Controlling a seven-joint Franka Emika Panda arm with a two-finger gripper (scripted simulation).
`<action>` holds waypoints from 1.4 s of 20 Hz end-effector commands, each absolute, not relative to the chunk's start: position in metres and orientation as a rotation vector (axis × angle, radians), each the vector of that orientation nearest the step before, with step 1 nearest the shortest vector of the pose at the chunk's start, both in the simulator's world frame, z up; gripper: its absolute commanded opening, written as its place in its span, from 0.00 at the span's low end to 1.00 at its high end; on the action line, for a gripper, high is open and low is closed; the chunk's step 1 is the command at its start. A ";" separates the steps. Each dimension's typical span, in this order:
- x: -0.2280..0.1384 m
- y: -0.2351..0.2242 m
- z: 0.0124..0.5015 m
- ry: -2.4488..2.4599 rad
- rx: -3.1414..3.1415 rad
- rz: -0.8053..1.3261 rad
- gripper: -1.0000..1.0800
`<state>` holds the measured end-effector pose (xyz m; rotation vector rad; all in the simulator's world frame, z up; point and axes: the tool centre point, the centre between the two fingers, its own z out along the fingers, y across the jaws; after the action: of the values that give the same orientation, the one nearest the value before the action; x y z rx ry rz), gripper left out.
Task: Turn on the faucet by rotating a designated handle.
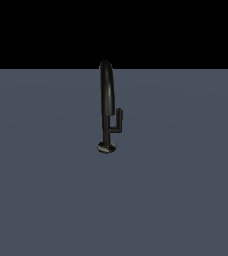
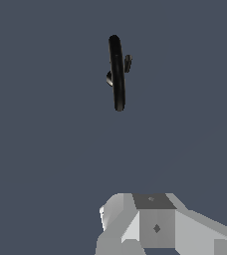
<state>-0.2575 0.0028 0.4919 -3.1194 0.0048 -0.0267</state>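
Black and glossy, one faucet [image 1: 106, 100] stands alone on the flat grey-blue floor [image 1: 46, 190] you see in the exterior view, roughly in the middle of the frame and a little above centre. You can count its parts: one round base disc [image 1: 106, 147] resting on the floor, one thin upright stem rising from it, and one thick arched spout whose top crosses the line where the floor meets the black background.

You have one handle [image 1: 118, 121] to look at, a short thin L-shaped lever. It branches off the stem low down, on the exterior view's right, runs sideways a short way and then turns upward, ending below the middle of the spout. It is much slimmer than the spout and stands just beside it without touching it.

From the wrist view you see the same faucet [image 2: 117, 74] from above, its spout as one long dark bar, with the handle [image 2: 128, 63] as a small stub at its side and a sliver of the base showing on the other side.

One gripper [image 2: 155, 224] appears only in the wrist view, as pale grey blocky housing at the frame edge, well apart from the faucet. Its fingertips are not visible, so you cannot tell whether the claw is released or clenched. It touches nothing you can see.
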 end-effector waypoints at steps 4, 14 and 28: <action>-0.256 0.003 0.492 0.009 -3.117 -0.022 0.00; -0.235 0.005 0.488 0.085 -3.071 0.061 0.00; -0.164 0.007 0.466 0.322 -2.886 0.324 0.00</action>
<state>-0.1730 0.0068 0.4692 -2.9109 0.2939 0.2933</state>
